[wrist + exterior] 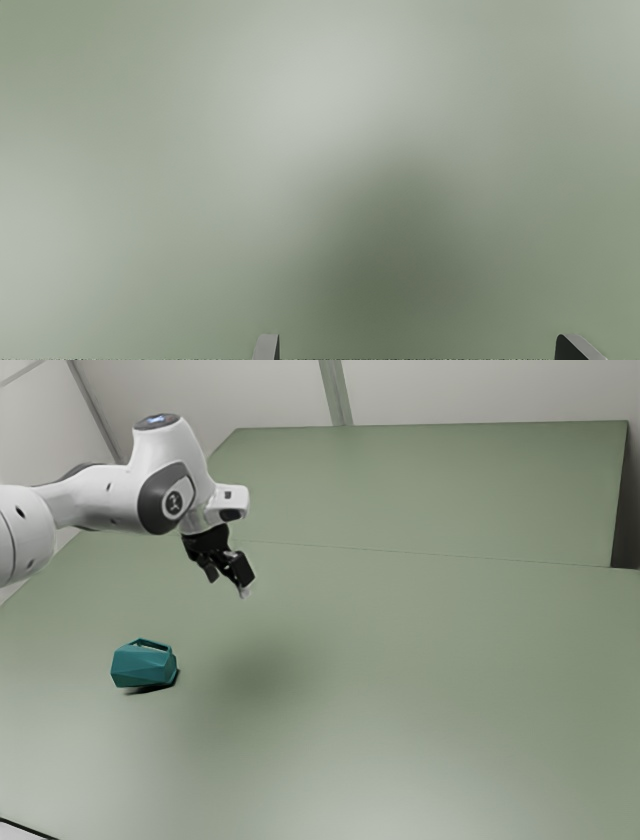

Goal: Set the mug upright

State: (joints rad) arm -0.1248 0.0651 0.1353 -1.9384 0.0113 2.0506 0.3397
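A: And your fingers point(266, 347) stand wide apart, right up close to the wrist camera, with green table showing between them!

B: Wide apart, yes, and look at the exterior view: your gripper point(227, 583) hangs in the air, well above the table point(420, 680), tips angled down.

A: Your arm point(105, 498) reaches in from the exterior view's left, white shell, dark joint covers, and bends down at the wrist.

B: So where's the mug?

A: There, lower down toward the exterior view's left! Your teal mug point(140, 668) lies on its side on the table, handle point(157, 643) uppermost.

B: Lying over, then, and well apart from your gripper. Which end is the mouth?

A: Can't tell you from here. It has flat, angular faces, and a tight dark shadow hugs its underside.

B: And you've a big soft shadow point(255, 668) on the table too, toward the exterior view's right from the mug.

A: Behind it all, a pale wall point(470, 390) rises past the table's far edge!
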